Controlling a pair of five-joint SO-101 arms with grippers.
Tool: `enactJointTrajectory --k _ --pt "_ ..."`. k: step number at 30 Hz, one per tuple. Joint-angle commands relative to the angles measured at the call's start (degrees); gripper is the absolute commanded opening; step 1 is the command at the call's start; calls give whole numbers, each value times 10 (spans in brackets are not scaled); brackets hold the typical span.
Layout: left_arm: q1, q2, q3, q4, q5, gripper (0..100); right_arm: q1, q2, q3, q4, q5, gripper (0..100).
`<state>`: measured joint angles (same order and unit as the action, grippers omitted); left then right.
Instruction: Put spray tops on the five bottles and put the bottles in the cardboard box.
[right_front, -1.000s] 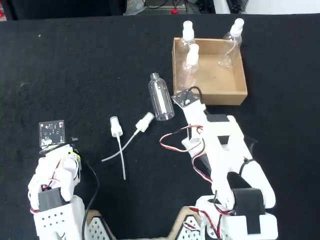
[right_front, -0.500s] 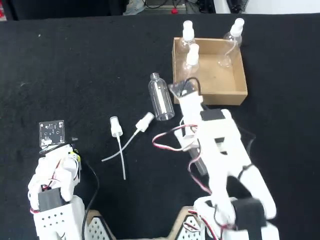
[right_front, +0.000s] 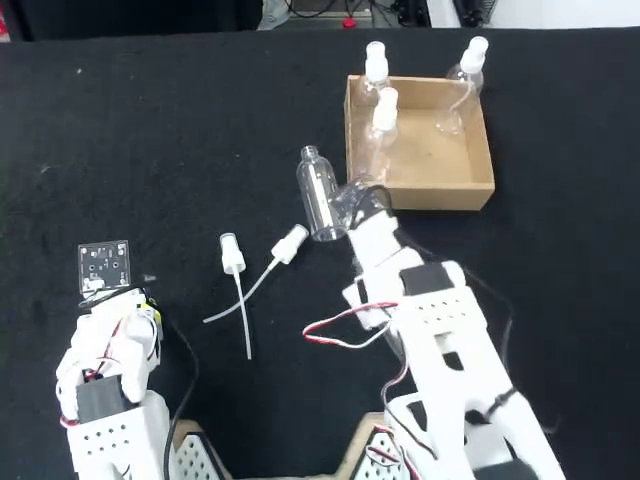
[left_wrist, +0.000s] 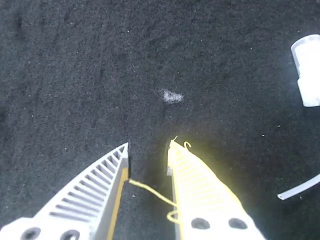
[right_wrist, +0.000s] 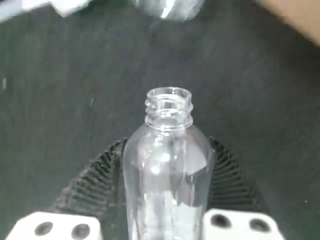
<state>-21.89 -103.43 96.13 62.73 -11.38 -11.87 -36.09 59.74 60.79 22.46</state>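
Right gripper (right_wrist: 167, 145), pinching an uncapped bottle (right_wrist: 167, 165), has swung left from the cardboard box (right_front: 440, 195) toward the loose spray tops (right_front: 290, 243) at mid-frame; setting the bottle down likely comes next.

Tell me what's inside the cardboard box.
Three capped bottles stand in the cardboard box: two along its left wall, one at the far right corner. Elsewhere its bare floor shows. The right arm's tool covers the near left corner, so that bit is unseen.
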Motion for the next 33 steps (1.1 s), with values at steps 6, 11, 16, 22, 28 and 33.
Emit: enactJointTrajectory --k 6,11,16,22,28,33 --pt "-3 -2 13 3 -4 130 -9 196 -175 113 44 302" --pt "-3 -2 13 3 -4 130 -8 238 -246 151 40 325" --pt "-3 -2 13 3 -4 130 -8 275 -335 251 44 325" --pt "-3 -2 13 3 -4 130 -17 367 -431 315 68 325" --pt "-3 -2 13 3 -4 130 -18 442 -463 319 63 302" --pt "-3 -2 13 3 -4 130 -18 466 -464 319 37 283"
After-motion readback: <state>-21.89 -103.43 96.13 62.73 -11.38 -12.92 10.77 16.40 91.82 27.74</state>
